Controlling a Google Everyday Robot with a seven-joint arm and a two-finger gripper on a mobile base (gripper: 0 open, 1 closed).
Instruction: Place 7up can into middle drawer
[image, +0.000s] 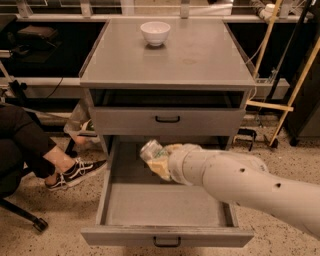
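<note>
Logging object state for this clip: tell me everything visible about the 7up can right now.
The 7up can is a small silvery drink can with a faint green tint, seemingly thin metal; its label is unreadable. It is tilted, one end pointing up-left, held in the gripper, whose yellowish fingers close on its lower side. It hangs over the rear left of the open middle drawer, apparently clear of the drawer floor.
</note>
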